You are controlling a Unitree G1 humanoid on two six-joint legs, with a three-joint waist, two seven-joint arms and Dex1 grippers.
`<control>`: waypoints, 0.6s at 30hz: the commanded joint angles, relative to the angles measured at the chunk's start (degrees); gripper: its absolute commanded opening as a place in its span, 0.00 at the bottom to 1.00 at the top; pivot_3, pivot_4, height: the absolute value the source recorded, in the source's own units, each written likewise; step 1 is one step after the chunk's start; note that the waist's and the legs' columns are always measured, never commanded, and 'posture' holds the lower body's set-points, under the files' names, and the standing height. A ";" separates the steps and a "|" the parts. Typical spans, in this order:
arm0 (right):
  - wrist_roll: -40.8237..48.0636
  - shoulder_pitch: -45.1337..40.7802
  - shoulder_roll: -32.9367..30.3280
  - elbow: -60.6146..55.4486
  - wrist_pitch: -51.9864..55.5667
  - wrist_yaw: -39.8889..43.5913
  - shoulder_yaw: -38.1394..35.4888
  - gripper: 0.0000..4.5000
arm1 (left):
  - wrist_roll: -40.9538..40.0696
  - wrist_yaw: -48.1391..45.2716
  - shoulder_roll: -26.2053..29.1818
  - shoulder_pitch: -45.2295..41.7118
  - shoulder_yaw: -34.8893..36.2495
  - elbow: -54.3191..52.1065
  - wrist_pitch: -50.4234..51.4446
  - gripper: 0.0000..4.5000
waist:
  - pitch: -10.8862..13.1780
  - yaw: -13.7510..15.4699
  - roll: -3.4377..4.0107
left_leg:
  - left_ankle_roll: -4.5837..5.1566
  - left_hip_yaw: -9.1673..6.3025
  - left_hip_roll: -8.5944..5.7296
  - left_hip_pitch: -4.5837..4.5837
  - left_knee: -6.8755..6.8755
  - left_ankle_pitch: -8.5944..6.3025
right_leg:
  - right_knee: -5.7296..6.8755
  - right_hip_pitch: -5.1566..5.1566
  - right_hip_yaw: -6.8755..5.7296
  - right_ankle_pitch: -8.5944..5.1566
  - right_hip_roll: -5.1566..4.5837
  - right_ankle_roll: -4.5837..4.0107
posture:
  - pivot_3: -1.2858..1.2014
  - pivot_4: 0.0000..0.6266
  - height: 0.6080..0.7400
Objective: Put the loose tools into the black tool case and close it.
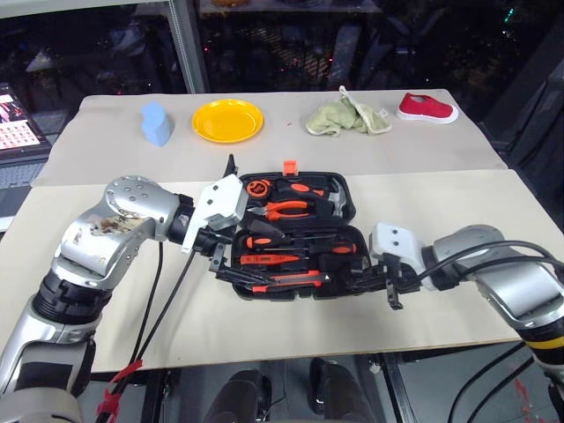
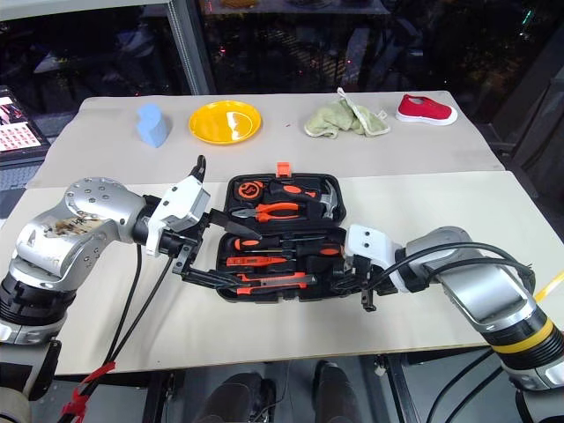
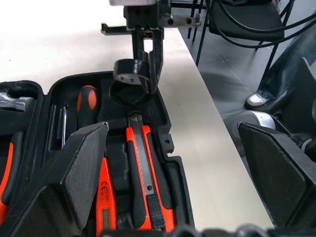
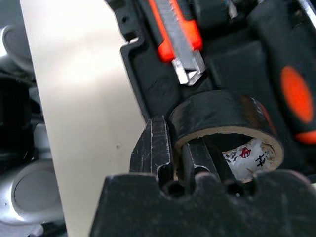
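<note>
- Left eye view: black tool case [image 1: 295, 233] lies open at the middle of the tabletop [image 1: 458, 203], lid half at 12 o'clock, tray half at 6 o'clock. The tray's recesses already hold orange-and-black tools. Left pincer [image 1: 214, 256] sits at the case's 9 o'clock end; right pincer [image 1: 388, 284] at its 4 o'clock corner.
- Right eye view: same layout. Pliers [image 2: 275, 210] and hammer [image 2: 328, 201] are seated in the lid half; a yellow plate [image 2: 226, 121] lies well apart at the tabletop's 11 o'clock.
- Left wrist view: left pincer fingers [image 3: 84, 173] stand spread wide, holding nothing. Beyond them the utility knife [image 3: 143, 173] lies in its recess. Past it the right pincer carries the tape roll [image 3: 130, 74] above a round recess.
- Right wrist view: right pincer fingers [image 4: 154, 148] pinch the wall of the tape roll [image 4: 224, 123], one finger outside, one inside the core.
- Handling, judged: the roll is light and stiff, a glossy slippery outside on a cardboard core; a grip through the wall suits it, as taken. The case is rigid moulded plastic; its lid is best pushed at the free edge near the orange latch [image 1: 289, 166].
</note>
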 commanded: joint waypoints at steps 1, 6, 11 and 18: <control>-1.02 -0.66 0.63 -0.45 -0.97 -0.04 0.12 0.35 | -0.31 0.69 0.61 -0.07 1.20 -1.83 -0.18 1.00 | 0.00 -0.02 0.00 | 0.00 0.00 0.00 0.01 0.01 0.00 | 0.00 0.02 0.00 0.00 0.00 0.00 | 0.52 0.24 1.00; 0.52 -1.16 0.63 -2.11 1.08 0.09 -1.47 0.74 | -0.41 0.85 0.57 -0.39 1.16 -1.56 -0.24 1.00 | 0.00 -0.01 0.00 | -0.04 0.00 0.00 0.02 0.02 0.03 | 0.03 0.03 0.00 0.00 0.01 0.00 | 0.52 0.24 1.00; 3.64 -2.24 -0.94 -3.31 3.80 0.19 -6.35 0.99 | -0.38 1.21 0.33 -0.16 0.95 -1.26 -0.06 1.00 | 0.00 -0.01 0.00 | -0.03 0.00 0.00 0.02 0.02 0.02 | 0.03 0.02 0.00 0.01 0.01 0.00 | 0.52 0.24 1.00; 11.74 1.93 0.37 -1.07 11.50 -7.02 -26.25 0.99 | 4.47 11.34 -0.09 3.18 3.00 5.67 2.14 1.00 | 0.00 0.13 0.00 | -0.03 -0.08 0.02 0.02 -0.03 0.02 | 0.01 0.03 0.00 0.01 -0.02 -0.01 | 0.52 0.24 1.00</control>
